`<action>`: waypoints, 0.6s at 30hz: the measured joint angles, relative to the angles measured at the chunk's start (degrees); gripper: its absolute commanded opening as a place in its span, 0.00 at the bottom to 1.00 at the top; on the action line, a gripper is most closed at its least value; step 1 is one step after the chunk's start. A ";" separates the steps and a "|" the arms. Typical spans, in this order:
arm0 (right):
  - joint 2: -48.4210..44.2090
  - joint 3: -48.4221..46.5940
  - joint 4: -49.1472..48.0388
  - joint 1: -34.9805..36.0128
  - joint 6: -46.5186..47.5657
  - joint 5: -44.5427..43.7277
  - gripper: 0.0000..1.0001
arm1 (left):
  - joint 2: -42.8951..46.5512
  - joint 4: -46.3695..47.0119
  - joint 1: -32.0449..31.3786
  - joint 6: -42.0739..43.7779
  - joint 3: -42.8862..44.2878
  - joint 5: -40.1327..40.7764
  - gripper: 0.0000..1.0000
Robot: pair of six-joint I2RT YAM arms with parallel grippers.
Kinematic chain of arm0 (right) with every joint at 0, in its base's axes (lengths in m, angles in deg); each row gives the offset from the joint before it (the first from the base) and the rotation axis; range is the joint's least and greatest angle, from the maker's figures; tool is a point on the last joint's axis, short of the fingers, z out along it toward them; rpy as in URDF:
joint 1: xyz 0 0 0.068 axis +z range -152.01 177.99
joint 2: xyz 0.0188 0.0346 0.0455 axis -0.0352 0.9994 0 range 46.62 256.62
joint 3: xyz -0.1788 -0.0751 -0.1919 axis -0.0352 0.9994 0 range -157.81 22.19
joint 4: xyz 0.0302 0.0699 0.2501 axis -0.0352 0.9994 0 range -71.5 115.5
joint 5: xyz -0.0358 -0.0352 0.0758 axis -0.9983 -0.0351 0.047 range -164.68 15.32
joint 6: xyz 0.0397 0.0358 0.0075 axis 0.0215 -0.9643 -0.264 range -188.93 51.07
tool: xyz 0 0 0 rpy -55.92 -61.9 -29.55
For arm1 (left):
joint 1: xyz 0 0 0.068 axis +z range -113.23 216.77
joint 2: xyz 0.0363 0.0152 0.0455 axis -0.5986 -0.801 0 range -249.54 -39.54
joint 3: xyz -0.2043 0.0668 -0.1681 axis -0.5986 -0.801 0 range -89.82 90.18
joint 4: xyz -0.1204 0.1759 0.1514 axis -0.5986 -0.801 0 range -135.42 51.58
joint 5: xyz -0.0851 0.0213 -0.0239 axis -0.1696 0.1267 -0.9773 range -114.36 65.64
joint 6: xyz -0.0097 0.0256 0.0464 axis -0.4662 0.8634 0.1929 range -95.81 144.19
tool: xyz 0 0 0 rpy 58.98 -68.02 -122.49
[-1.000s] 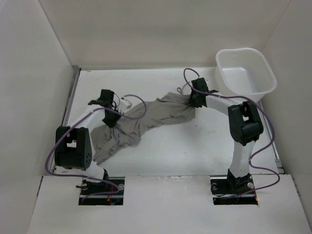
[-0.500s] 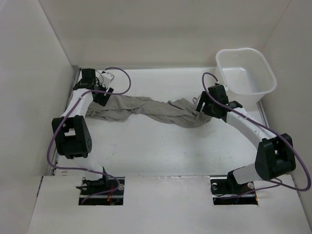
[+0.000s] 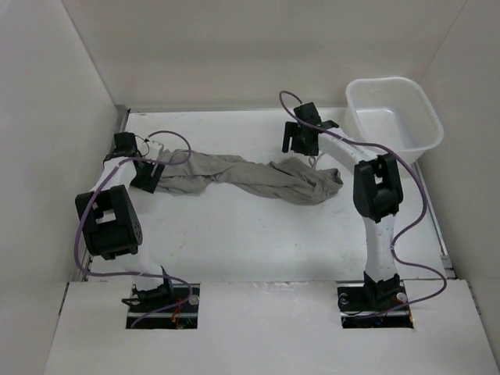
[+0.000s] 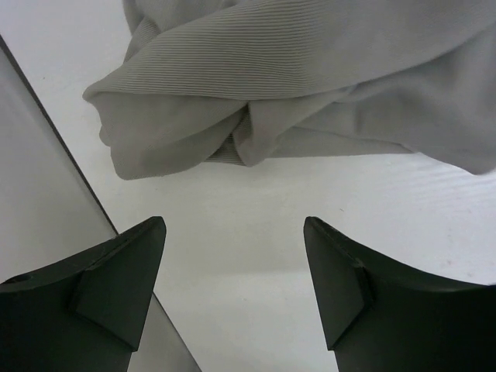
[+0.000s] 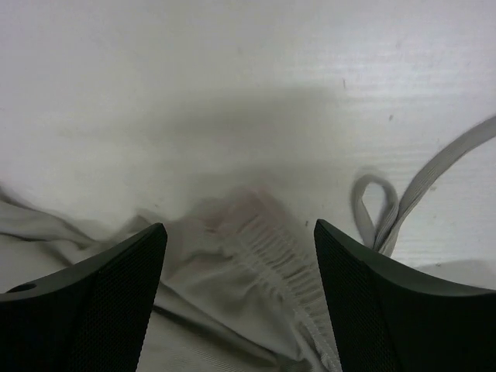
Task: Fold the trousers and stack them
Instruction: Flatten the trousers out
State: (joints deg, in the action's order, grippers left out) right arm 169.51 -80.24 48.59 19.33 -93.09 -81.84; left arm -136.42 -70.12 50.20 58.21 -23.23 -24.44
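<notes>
The grey-taupe trousers (image 3: 250, 176) lie twisted in a long band across the table, leg ends at the left and waist at the right. My left gripper (image 3: 148, 180) stands open at the leg ends. In the left wrist view the cuffs (image 4: 232, 108) lie just ahead of the left gripper (image 4: 232, 225), with only bare table between its fingers. My right gripper (image 3: 298, 144) hovers open over the far edge of the waist. In the right wrist view the gathered waistband (image 5: 271, 256) lies below the right gripper (image 5: 239, 226), apart from its fingers, and a drawstring loop (image 5: 380, 209) lies to the right.
A white plastic tub (image 3: 388, 80) stands at the back right corner. White walls enclose the table on the left, back and right, and the left wall (image 4: 39, 178) is close beside my left gripper.
Both grippers have opened and let go of the trousers, which now lie stretched out left to right. The right arm has swung back and left, and the left gripper has drawn back a little.
</notes>
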 measured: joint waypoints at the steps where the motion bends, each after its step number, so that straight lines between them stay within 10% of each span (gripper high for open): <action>1: 1.11 0.13 1.14 0.00 0.02 0.28 0.81 | -0.55 0.63 0.44 -0.20 0.00 0.20 0.71; 7: 3.98 1.29 3.63 0.13 -0.28 1.99 0.70 | -5.25 3.50 1.07 -0.61 0.24 1.05 0.71; 11: 4.31 1.29 3.76 0.11 -1.05 3.21 0.38 | -7.91 5.40 1.07 -0.61 1.16 1.38 0.66; 15: 4.31 1.31 3.72 0.04 -2.01 4.26 0.05 | -9.68 7.67 1.07 -0.76 2.21 1.66 0.38; 18: 4.31 1.29 3.58 -0.35 -2.82 5.62 0.00 | -10.97 9.03 0.98 -0.94 2.93 1.66 0.09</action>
State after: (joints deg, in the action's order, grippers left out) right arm 173.82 -78.95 52.17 18.98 -95.91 -76.22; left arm -147.39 -61.10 51.19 57.27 -20.30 -22.78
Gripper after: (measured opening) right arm 0.028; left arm 0.216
